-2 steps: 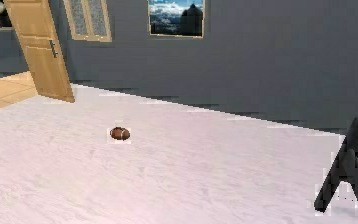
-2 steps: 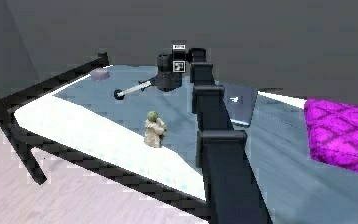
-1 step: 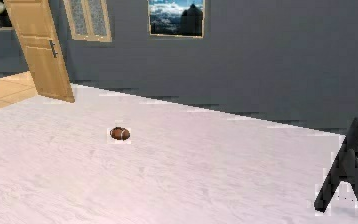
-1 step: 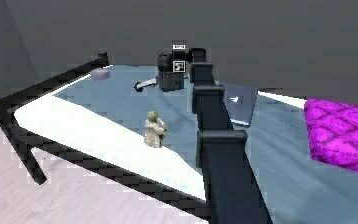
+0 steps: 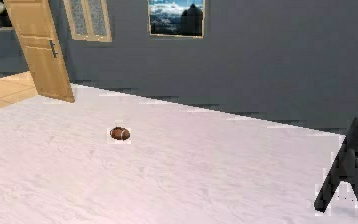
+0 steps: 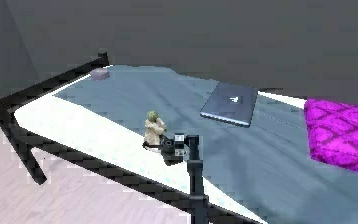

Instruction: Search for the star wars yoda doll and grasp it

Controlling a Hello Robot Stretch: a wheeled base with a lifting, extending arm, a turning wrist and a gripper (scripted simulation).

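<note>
A small greenish-tan doll [image 6: 154, 128] sits on the grey-blue bedcover near the bed's [image 6: 87, 100] front edge in the arm side view. My arm rises from the bottom edge just right of the middle. The gripper [image 6: 170, 147] is right beside the doll, at its lower right. I cannot tell whether it touches the doll or holds anything, since the doll rests on the bed at the gripper's far end.
A closed grey laptop [image 6: 230, 103], a magenta pillow [image 6: 339, 134] and a small pinkish thing [image 6: 102, 73] lie on the bed. In the forward view a brown football [image 5: 120, 133] lies on pale carpet, with a wooden door [image 5: 37, 45] at left, a wall picture [image 5: 177, 17] and the dark bed frame [image 5: 342, 170] at right.
</note>
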